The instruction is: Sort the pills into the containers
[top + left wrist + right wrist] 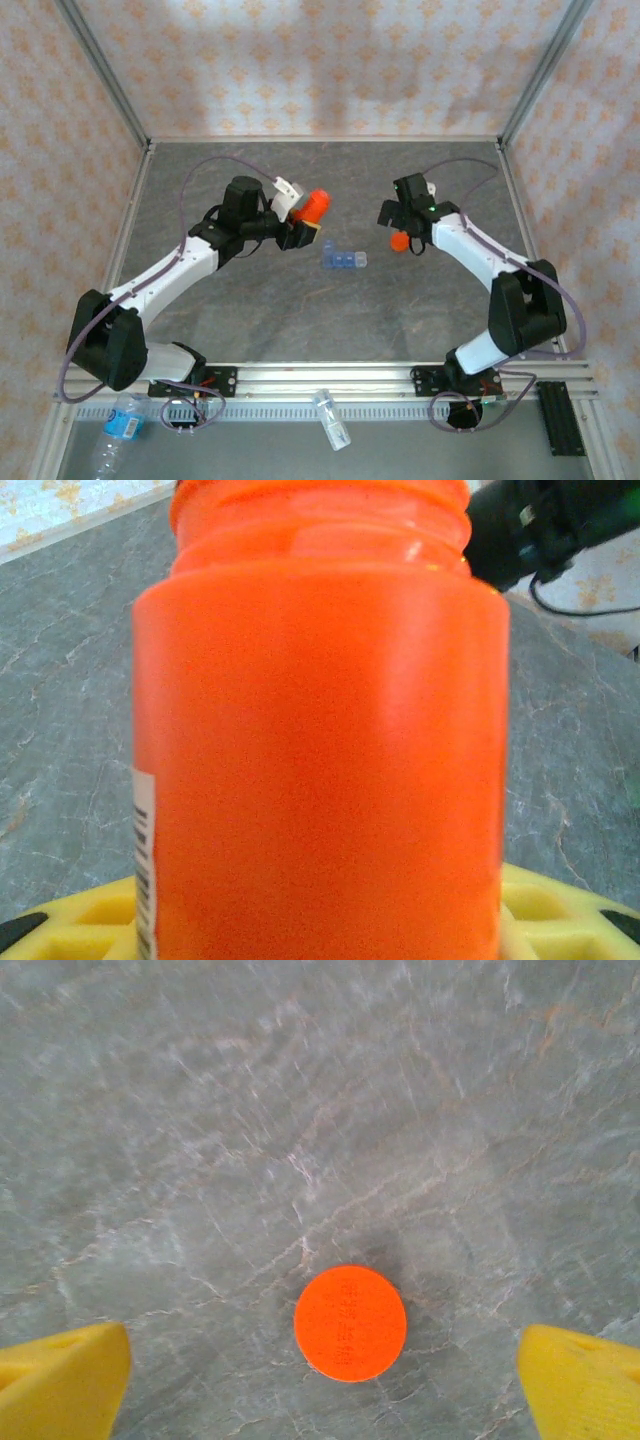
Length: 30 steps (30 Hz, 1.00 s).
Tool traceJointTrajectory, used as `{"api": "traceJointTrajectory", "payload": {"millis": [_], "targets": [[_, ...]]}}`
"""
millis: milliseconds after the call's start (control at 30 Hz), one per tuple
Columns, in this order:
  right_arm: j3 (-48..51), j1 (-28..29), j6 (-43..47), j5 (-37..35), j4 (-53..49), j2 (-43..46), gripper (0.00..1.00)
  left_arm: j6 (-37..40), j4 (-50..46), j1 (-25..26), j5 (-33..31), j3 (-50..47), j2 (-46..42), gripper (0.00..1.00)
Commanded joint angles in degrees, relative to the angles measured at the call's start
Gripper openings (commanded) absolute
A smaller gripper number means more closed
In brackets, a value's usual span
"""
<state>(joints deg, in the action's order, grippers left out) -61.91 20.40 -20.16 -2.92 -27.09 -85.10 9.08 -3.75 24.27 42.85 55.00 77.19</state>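
The blue translucent containers (343,259) lie as a short strip on the grey table, midway between the two arms. My left gripper (298,230) is shut on an orange vial (315,205), held tilted above the table to the left of the strip. In the left wrist view the vial (320,740) stands between the yellow fingers (560,905), its top uncapped. My right gripper (402,228) is open above a round orange cap (400,241). The cap (350,1322) lies flat on the table between the wide-apart yellow fingertips (60,1375). The pills are hidden.
A clear water bottle (118,428) lies at the near left corner, and a small clear vial (332,420) rests by the front rail. Metal frame posts and patterned walls enclose the table. The right arm's black wrist (540,525) shows beyond the orange vial.
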Motion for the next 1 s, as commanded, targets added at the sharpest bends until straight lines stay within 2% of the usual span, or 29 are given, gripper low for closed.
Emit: {"api": "traceJointTrajectory", "payload": {"millis": [0,200,367,467,567,800,967], "targets": [[-1.0,-0.5,1.7,-4.8,-2.3,4.0,1.00,0.7,-0.7,0.0,-0.8,0.2,-2.3,0.00],[1.2,-1.0,-2.4,-12.9,-1.3,8.7,1.00,1.5,-2.4,0.0,-1.0,1.0,-2.4,0.00],[0.3,-1.9,0.1,-0.7,-3.4,6.6,1.00,1.4,-3.9,0.0,-0.8,0.4,-2.9,0.00],[2.5,-1.9,0.3,7.2,-0.5,6.6,1.00,1.2,-4.4,0.1,-0.8,-0.7,-3.4,0.00],[3.4,-1.9,-0.1,13.0,0.4,5.0,0.94,0.0,-4.8,0.4,-0.5,-2.0,-3.5,0.00],[3.1,-1.0,-0.8,22.1,0.0,-1.0,0.83,-4.3,-2.6,1.5,-2.1,-6.5,-3.6,0.00],[1.6,1.0,0.3,23.0,-1.9,-5.5,0.78,-6.1,-1.5,2.9,-3.6,-9.0,-3.9,0.00]]}}
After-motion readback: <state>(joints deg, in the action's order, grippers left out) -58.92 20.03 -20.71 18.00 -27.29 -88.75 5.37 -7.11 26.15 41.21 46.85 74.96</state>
